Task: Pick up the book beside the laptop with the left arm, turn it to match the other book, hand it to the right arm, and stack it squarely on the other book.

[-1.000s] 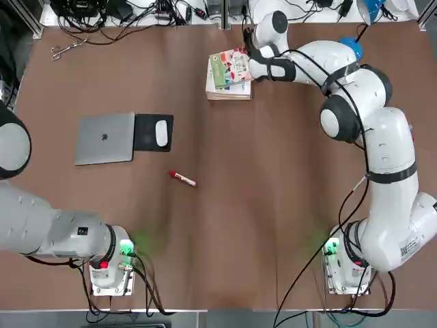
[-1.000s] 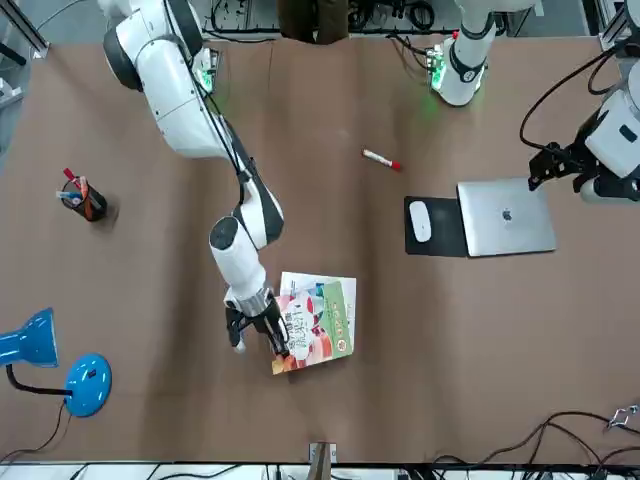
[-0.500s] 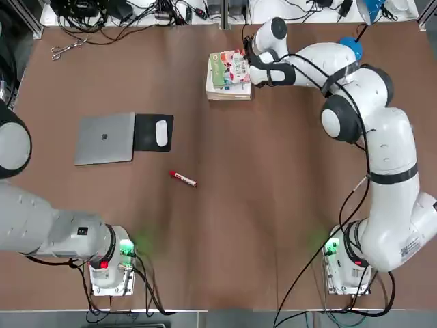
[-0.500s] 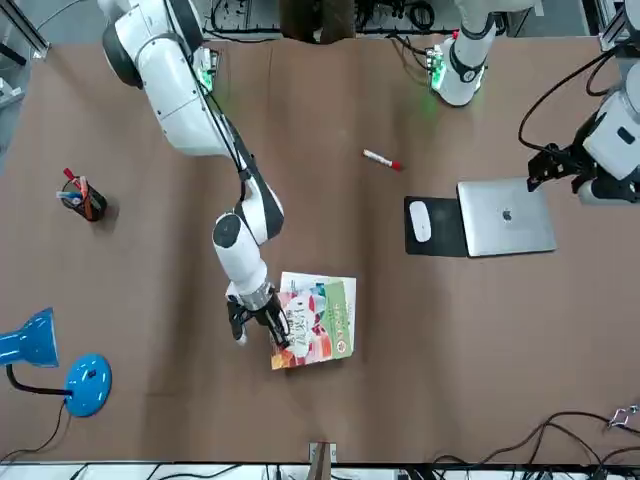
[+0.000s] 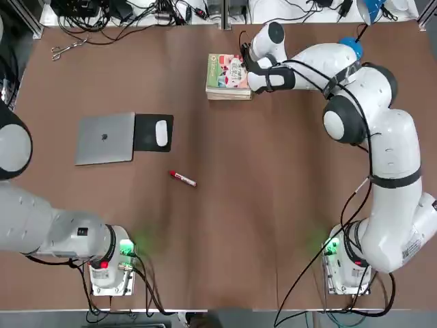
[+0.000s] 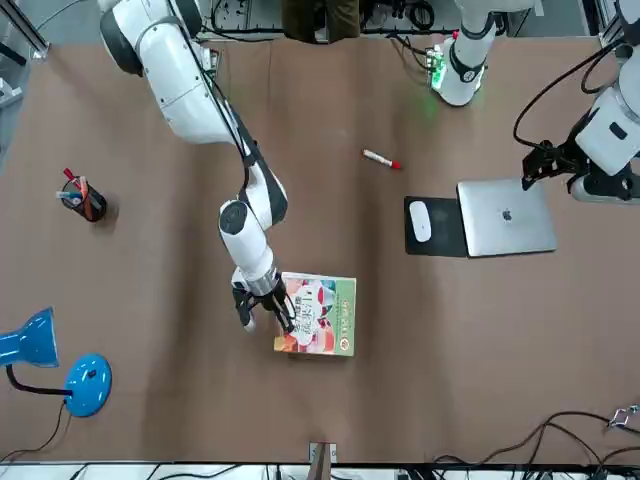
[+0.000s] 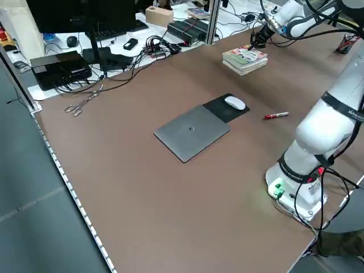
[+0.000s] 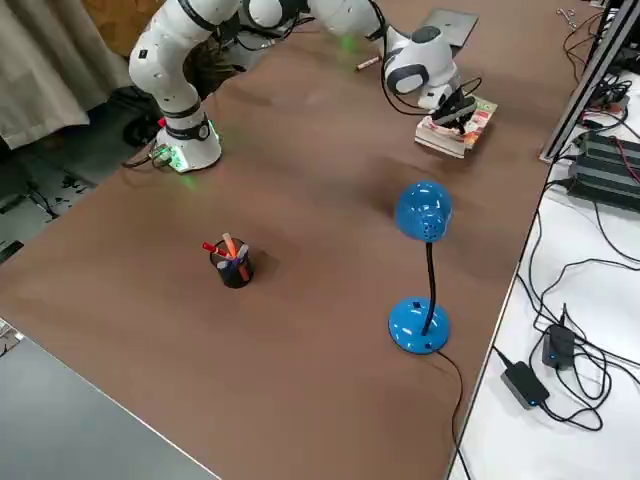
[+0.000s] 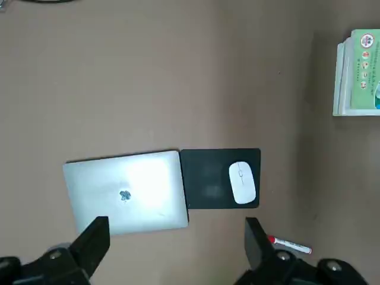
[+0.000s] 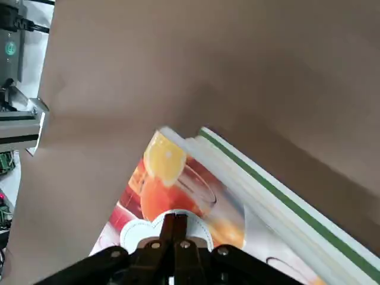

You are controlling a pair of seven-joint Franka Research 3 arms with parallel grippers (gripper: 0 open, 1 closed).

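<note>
The book (image 5: pixel 225 68), with its colourful cover and green strip, lies flat on the other book (image 5: pixel 229 95) at the table's far side, edges roughly lined up. Only the other book's white page edges (image 7: pixel 244 67) show beneath it. My right gripper (image 5: pixel 242 65) is shut, and its joined fingertips (image 10: pixel 176 222) press down on the colourful cover near its right edge. My left gripper (image 6: pixel 530 170) hovers open above the silver laptop (image 5: pixel 104 138) at the left, its fingers (image 9: pixel 98 231) spread wide and holding nothing.
A black mouse pad with a white mouse (image 5: pixel 153 132) adjoins the laptop. A red marker (image 5: pixel 183 179) lies mid-table. A blue lamp (image 6: pixel 60 365) and a pen cup (image 6: pixel 82 198) stand on the right arm's side. Scissors (image 5: pixel 67 48) lie at the far left corner.
The colourful book lay skewed over the stack; the right gripper has swung it round and it now sits square on the other book. The left arm has hardly moved.
</note>
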